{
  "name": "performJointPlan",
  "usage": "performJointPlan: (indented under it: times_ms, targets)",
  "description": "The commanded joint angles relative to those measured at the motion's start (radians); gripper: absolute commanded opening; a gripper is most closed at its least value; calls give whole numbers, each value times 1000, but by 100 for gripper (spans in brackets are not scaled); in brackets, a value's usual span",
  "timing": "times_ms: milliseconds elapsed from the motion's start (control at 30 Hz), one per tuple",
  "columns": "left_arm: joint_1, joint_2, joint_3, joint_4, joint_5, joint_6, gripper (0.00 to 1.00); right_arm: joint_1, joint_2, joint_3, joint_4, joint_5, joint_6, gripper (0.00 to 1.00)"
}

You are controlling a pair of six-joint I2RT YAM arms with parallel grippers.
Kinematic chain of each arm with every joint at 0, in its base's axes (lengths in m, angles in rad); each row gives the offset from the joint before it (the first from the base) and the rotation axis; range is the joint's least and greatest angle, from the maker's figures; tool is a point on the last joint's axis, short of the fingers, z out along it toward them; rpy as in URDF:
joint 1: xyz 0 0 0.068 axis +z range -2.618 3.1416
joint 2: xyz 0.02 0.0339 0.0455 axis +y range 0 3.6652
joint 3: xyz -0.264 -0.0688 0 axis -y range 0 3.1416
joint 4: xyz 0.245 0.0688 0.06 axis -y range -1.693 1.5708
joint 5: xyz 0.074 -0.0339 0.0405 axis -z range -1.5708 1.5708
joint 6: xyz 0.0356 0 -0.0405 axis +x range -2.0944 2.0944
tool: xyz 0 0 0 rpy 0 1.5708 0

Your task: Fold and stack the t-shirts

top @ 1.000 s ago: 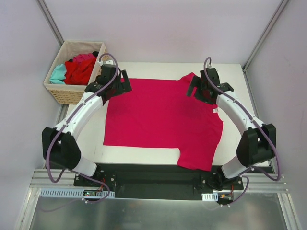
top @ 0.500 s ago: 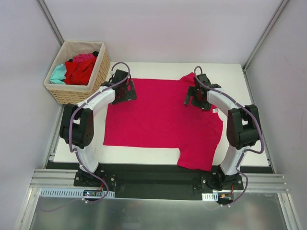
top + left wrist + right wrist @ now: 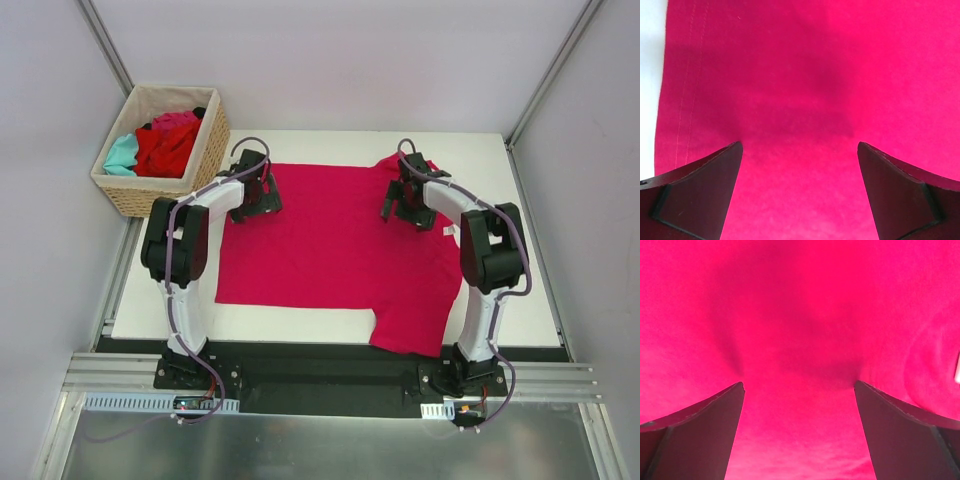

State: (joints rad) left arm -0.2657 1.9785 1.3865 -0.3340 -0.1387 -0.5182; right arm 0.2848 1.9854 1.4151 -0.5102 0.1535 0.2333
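Note:
A magenta-pink t-shirt (image 3: 335, 245) lies spread flat on the white table, one sleeve hanging over the near edge. My left gripper (image 3: 256, 196) is open, low over the shirt's far left corner; its wrist view shows the cloth (image 3: 805, 90) between wide jaws and its hemmed edge left of the gap. My right gripper (image 3: 403, 202) is open, low over the shirt near its far right sleeve; the cloth (image 3: 800, 325) lies flat between its fingertips. Red, teal and pink t-shirts (image 3: 160, 142) sit crumpled in the basket.
The tan wicker basket (image 3: 137, 192) stands off the table's far left corner. The white table (image 3: 500, 170) shows bare strips to the right, left and near side of the shirt. Grey walls and metal frame posts enclose the cell.
Both arms have folded in and both grippers have come down onto the far part of the shirt, both moving slightly toward the near side. The shirt has not moved.

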Motion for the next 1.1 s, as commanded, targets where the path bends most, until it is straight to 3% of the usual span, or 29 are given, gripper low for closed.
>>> performJointPlan:
  times_ms: [0, 1067]
  targets:
    - [17, 40, 75, -19, 8, -29, 99, -6, 47, 112, -46, 24, -18, 96]
    - [102, 391, 638, -200, 91, 10, 99, -72, 423, 659, -205, -60, -40, 96]
